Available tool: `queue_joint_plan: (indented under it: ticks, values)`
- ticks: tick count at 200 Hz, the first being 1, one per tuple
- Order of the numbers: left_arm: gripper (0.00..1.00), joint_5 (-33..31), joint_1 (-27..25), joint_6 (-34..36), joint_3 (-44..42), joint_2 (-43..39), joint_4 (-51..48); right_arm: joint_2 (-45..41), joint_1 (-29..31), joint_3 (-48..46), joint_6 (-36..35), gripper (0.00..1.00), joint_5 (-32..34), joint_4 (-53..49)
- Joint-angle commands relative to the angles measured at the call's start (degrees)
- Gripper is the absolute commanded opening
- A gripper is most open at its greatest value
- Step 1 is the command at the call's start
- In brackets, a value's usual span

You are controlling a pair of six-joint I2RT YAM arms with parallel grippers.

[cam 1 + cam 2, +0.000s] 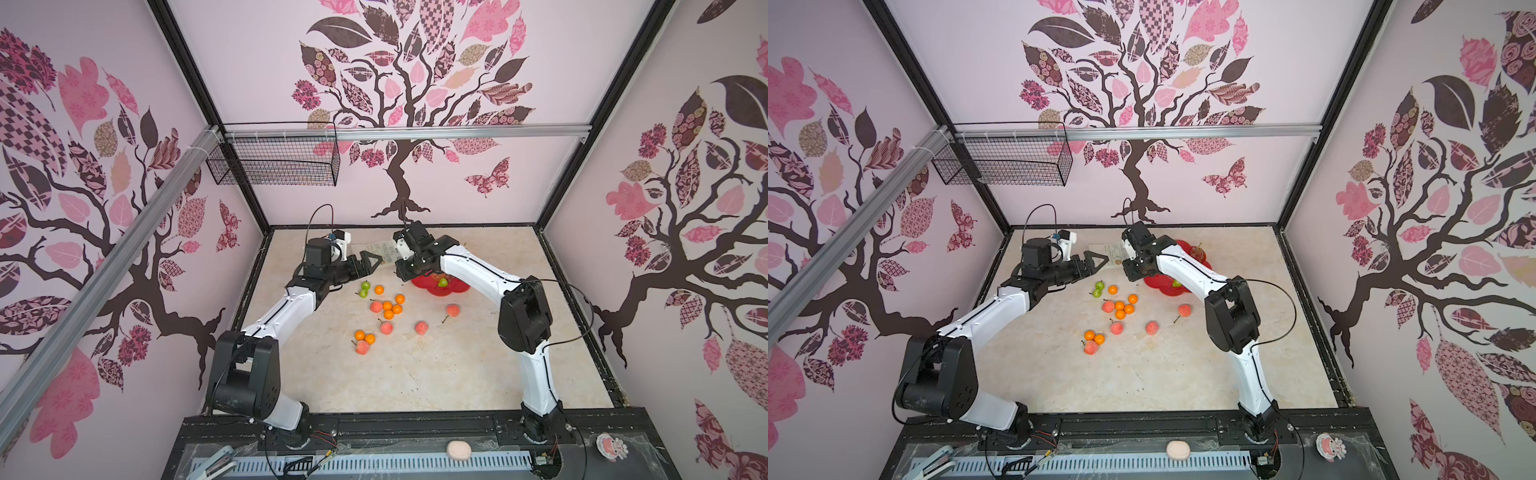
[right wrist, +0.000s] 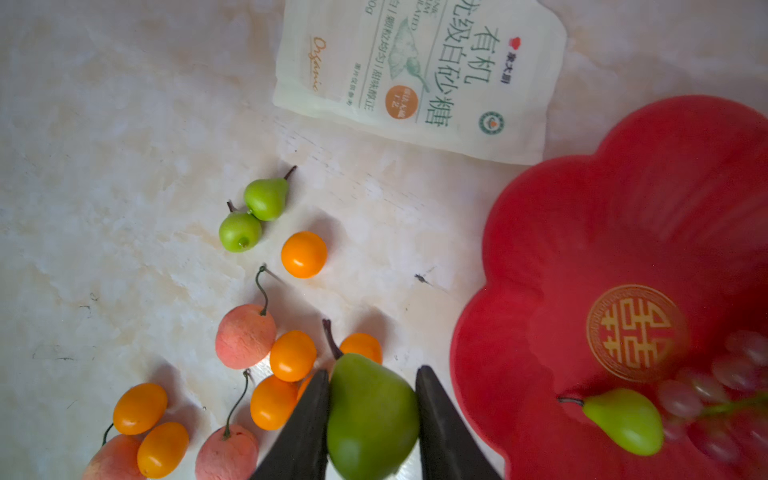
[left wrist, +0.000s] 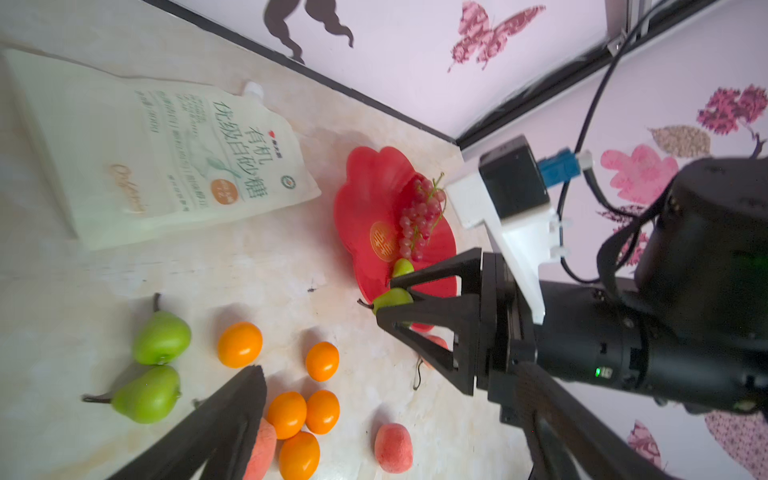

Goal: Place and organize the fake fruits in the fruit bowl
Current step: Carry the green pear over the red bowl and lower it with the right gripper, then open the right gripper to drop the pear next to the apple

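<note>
1. The right gripper (image 2: 372, 372) is clamped on a green pear (image 2: 372, 415), with one dark finger pressed to each flank and the stem pointing away from the wrist.
2. The held pear hangs above the table (image 1: 415, 374), just beside the scalloped rim of the fruit bowl (image 2: 623, 208).
3. In both top views the bowl (image 1: 1158, 286) sits right of centre in the frame, partly hidden under the right forearm (image 1: 428, 289).
4. Inside it lie a grape bunch (image 3: 419, 220) next to the gold emblem (image 2: 636, 332) and a smaller green pear (image 2: 623, 419).
5. The other fruit is loose on the table at the centre of a top view, left of the bowl. There are two green pears (image 1: 365, 285) touching each other, then tangerines (image 1: 388, 314) and peaches (image 1: 421, 328) scattered below them.
6. The left gripper (image 1: 376, 262) hovers above centre, near the white pouch (image 2: 419, 70) — its jaws are wide open.
</note>
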Motion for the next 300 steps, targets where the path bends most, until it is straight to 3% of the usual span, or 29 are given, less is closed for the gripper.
queue_joint_plan:
  ticks: [1,61,126,300]
  values:
    - [0.97,-1.8,-3.2,3.3,2.2,0.0,-1.8,-6.6,-2.7,-4.5,1.8,0.35,-0.7,1.9]
    - [0.97,-6.7,-12.9,6.4,10.1,5.8,-6.9,-12.9,-10.5,-16.2,3.9,0.35,0.1,4.7]
    - [0.97,-11.2,-21.8,9.1,25.1,18.4,-12.9,-13.4,-18.3,-21.2,6.5,0.35,0.1,5.6]
    - [0.97,-12.1,-22.8,9.3,25.6,22.3,-14.7,-4.0,-19.2,-17.3,6.0,0.39,-2.2,3.5]
